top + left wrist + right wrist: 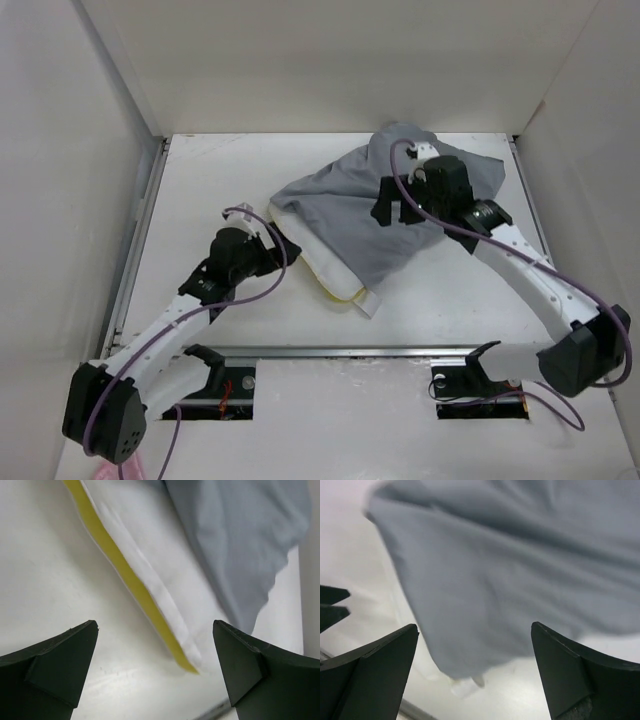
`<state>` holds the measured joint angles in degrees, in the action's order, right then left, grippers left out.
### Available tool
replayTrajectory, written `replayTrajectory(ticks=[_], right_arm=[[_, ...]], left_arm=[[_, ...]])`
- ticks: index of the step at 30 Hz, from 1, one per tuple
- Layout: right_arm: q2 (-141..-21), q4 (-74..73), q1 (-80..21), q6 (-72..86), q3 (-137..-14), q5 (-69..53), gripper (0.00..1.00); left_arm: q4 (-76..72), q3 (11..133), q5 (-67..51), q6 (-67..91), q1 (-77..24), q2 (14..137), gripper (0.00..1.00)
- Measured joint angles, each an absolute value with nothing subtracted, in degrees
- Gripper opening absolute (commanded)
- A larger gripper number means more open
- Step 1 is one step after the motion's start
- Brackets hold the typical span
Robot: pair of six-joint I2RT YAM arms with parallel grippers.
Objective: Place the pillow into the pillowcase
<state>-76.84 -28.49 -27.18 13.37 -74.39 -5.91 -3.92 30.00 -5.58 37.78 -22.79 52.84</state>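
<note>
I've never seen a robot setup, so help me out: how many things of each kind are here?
Robot arms: 2 (left arm, right arm)
Grey pillowcase: 1
White pillow: 1
Total: 4

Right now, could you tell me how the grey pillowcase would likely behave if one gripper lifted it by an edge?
Probably floppy: the pillowcase lies wrinkled and bunched, covering most of the pillow, so it would likely drape and sag. It is probably light, since it looks like thin cloth. Lifting it may tug the pillow along, given how much they overlap.
</note>
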Motion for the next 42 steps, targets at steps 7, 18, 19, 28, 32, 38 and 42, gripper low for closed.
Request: replayTrajectory(ticks=[7,18,19,28,32,38,42], right_arm=[[-71.8,-28.3,-27.0,21.6,-54.5,0.1,1.00],[-91.0,-18.6,-24.3,19.8,-62.2,0.4,1.00],[-92.2,-18.4,-23.9,19.1,-63.9,0.5,1.00],[-72.4,-13.8,-23.6,16.8,-51.9,1.4,0.98],[-65.8,-12.2,-23.8,17.6,-43.6,-1.4,0.95],[-67.7,-11.4,-24.5,18.3,-39.6,-3.3,0.89],[-69.4,-8.0,-24.8,18.3,-39.5,-4.4,0.67]], left_arm=[[-4.5,29.6,-11.8,35.6,-37.7,63.9,0.76],[-7.1,42.6,-14.6,31.6,-44.1,86.0,0.09],[-7.4,43.7,-14.2,31.4,-44.1,86.4,0.03],[-6.6,53.3,-14.5,29.8,-44.6,90.7,0.00],[-5.5,54.8,-15.0,29.5,-44.4,91.2,0.00],[-4.0,56.0,-15.2,29.0,-43.5,91.2,0.00],[-3.3,56.7,-15.2,28.7,-43.3,91.2,0.00]])
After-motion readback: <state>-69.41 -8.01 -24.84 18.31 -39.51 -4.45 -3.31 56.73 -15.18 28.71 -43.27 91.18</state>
